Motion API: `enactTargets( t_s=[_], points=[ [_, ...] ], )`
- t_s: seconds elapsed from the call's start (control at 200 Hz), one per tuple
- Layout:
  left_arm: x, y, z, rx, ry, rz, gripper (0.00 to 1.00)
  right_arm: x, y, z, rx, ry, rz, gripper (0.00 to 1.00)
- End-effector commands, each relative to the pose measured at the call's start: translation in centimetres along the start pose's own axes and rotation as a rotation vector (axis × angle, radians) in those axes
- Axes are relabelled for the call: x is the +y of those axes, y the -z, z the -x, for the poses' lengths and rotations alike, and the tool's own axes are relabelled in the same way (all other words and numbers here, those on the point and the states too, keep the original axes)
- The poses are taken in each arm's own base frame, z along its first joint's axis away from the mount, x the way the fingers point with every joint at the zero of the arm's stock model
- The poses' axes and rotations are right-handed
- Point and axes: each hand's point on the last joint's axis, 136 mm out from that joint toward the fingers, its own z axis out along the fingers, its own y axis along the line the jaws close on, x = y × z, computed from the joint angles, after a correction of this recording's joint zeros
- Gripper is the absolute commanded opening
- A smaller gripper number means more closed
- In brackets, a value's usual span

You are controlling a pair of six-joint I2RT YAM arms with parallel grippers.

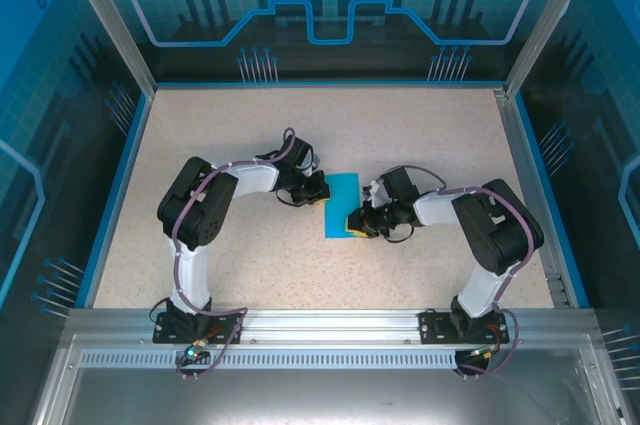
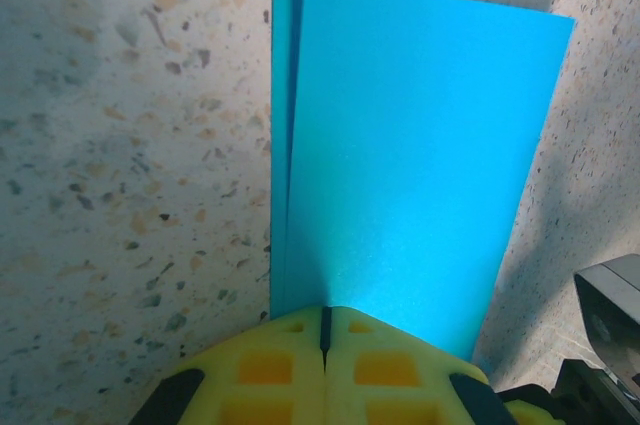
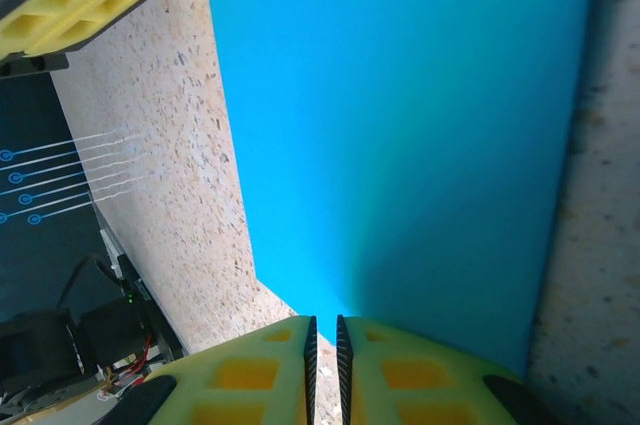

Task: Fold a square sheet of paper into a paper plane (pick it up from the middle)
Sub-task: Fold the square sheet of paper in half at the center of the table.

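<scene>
left fingers (image 2: 265, 370) closed, touching sheet (image 2: 410, 145)

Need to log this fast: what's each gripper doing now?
Left gripper: closed, tips on the folded square sheet of paper.
Right gripper: closed to a slit, tips on it; grip unclear.

On my screen the square sheet of paper (image 2: 410, 155) reads as thin matt paper with a faint sheen. The table (image 2: 120, 195) looks like speckled, stone-like laminate, dull and finely grained. The pads (image 2: 265, 370) of the left gripper (image 2: 324, 325) and right gripper (image 3: 323, 330) seem soft yellow foam-rubber, and the arm shells (image 1: 200, 210) glossy plastic. The front rail (image 1: 330, 320) is brushed metal.
</scene>
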Motion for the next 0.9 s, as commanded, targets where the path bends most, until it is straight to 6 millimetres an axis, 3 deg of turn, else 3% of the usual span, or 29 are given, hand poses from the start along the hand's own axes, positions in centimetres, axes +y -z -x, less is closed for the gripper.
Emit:
enactTargets(
  t_s=[0.0, 0.205, 0.395, 0.46, 0.65, 0.89],
  points=[
    [8.6, -0.9, -4.4, 0.114, 0.127, 0.306, 0.0, -1.7, -0.7, -1.3, 0.04, -0.03, -0.044, 0.16],
    [8.7, -0.9, -4.4, 0.114, 0.129, 0.309, 0.0, -3.1, -0.6, -2.4, 0.057, -0.046, -0.071, 0.16],
    [8.7, -0.9, -4.4, 0.116, 0.126, 0.306, 0.0, 1.5, 1.5, 1.3, -0.049, 0.066, -0.012, 0.16],
    [8.7, -0.9, -4.5, 0.117, 0.126, 0.304, 0.0, 2.1, 1.9, 2.6, -0.083, 0.085, -0.01, 0.16],
    [8.6, -0.9, -4.5, 0.117, 0.126, 0.302, 0.0, 0.8, 0.7, 4.2, -0.081, 0.066, -0.032, 0.13],
    [8.9, -1.0, -4.6, 0.119, 0.133, 0.308, 0.0, -1.7, 0.1, 1.9, -0.012, 0.035, -0.087, 0.13]
  ],
)
